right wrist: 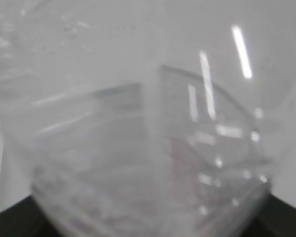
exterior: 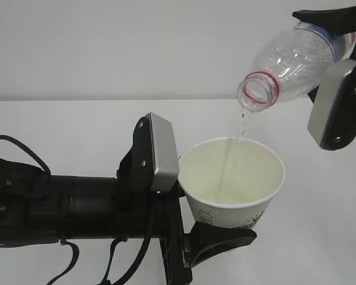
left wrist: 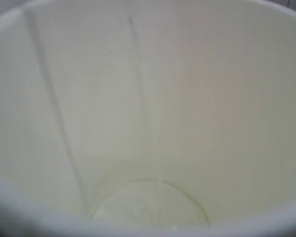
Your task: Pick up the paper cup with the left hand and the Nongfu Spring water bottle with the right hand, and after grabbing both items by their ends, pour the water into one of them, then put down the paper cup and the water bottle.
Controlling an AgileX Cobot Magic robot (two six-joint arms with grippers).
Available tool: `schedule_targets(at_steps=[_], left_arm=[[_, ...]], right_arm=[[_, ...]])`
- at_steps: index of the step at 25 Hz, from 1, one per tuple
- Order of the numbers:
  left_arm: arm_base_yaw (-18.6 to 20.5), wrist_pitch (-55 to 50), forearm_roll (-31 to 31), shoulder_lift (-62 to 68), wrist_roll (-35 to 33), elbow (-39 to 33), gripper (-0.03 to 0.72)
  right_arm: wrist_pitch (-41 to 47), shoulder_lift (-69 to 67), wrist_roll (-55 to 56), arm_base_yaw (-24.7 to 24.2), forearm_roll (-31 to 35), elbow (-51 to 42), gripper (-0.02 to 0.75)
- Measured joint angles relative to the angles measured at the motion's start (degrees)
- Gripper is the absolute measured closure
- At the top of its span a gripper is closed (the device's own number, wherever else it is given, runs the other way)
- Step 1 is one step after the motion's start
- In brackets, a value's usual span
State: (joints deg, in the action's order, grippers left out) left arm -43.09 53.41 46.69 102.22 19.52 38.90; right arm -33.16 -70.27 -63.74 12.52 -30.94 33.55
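The paper cup [exterior: 234, 181] is held in the air, tilted a little to the right, with the jaws of the left hand [exterior: 216, 228] clamped on its lower end. A thin stream of water [exterior: 242, 124] falls from the open mouth of the water bottle [exterior: 291, 65] into the cup. The bottle is tipped with its neck down and to the left, above the cup's right rim. The right hand [exterior: 338, 65] has its jaws clamped on the bottle's rear end. Under them is a white table [exterior: 77, 124].

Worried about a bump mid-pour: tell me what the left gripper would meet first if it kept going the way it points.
Probably nothing: the left gripper, holding the paper cup, points right, and that stretch of table looks free. The water bottle sits higher; depth is unclear.
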Motion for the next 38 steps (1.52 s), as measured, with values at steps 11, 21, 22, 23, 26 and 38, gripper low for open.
schedule_targets(at_steps=[11, 21, 22, 23, 26, 38], left_arm=[[0.0, -0.1, 0.0, 0.0, 0.0, 0.0, 0.163], [0.0, -0.1, 0.0, 0.21, 0.0, 0.0, 0.163], [0.0, -0.1, 0.0, 0.21, 0.0, 0.0, 0.163], [0.0, -0.12, 0.0, 0.21, 0.0, 0.0, 0.163], [0.0, -0.12, 0.0, 0.21, 0.0, 0.0, 0.163], [0.0, -0.21, 0.0, 0.21, 0.0, 0.0, 0.163]], right_arm=[[-0.02, 0.0, -0.13, 0.0, 0.0, 0.0, 0.234], [-0.12, 0.0, -0.64, 0.0, 0.0, 0.0, 0.234], [-0.12, 0.0, -0.68, 0.0, 0.0, 0.0, 0.234], [-0.12, 0.0, -0.68, 0.0, 0.0, 0.0, 0.234], [-0.12, 0.0, -0.77, 0.0, 0.0, 0.0, 0.234], [-0.23, 0.0, -1.33, 0.0, 0.0, 0.0, 0.234]])
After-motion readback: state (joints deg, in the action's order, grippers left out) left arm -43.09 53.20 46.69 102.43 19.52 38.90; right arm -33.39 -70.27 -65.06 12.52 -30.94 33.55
